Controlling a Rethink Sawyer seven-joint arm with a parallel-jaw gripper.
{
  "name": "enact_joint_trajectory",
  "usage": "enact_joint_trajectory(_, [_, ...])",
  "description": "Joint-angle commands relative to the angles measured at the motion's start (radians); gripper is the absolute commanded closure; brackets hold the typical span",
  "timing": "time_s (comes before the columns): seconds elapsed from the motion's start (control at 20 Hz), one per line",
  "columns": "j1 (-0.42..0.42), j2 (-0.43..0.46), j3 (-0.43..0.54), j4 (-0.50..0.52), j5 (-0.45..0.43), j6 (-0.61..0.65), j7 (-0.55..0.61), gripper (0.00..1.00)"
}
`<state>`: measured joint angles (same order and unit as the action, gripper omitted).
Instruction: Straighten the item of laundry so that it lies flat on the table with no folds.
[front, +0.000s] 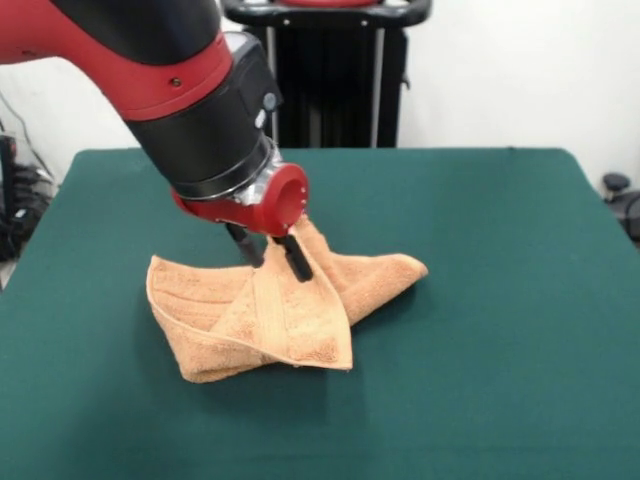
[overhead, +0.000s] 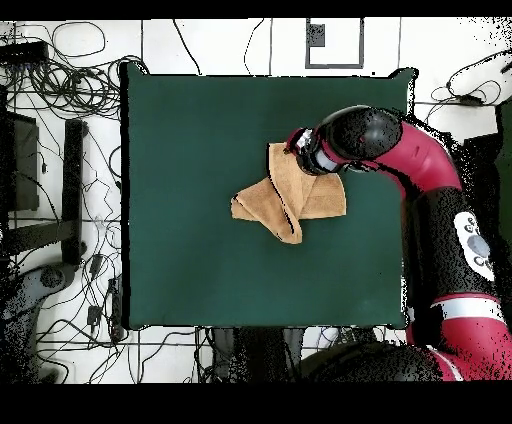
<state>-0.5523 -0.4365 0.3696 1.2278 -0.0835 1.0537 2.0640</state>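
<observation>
Orange towel (front: 270, 315) under open hand (front: 272, 256) in front view, fingers hidden overhead.

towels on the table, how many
1: a single folded orange towel lies near the middle of the green table, under the gripper. The arm may hide part of it.
</observation>
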Motion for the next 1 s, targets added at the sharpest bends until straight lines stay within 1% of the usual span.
enact_joint_trajectory(0.05, [0.005,0.087,0.118,0.17,0.009,-0.006,-0.164,0.0])
enact_joint_trajectory(0.3, [-0.008,0.101,0.133,0.206,0.002,-0.07,-0.154,0.0])
enact_joint_trajectory(0.65, [-0.034,0.1,0.155,0.272,0.008,-0.115,-0.131,0.0])
enact_joint_trajectory(0.85, [-0.037,0.124,0.15,0.255,-0.025,-0.143,-0.134,0.0])
enact_joint_trajectory(1.0, [-0.021,0.103,0.122,0.246,-0.078,-0.199,-0.12,0.0])
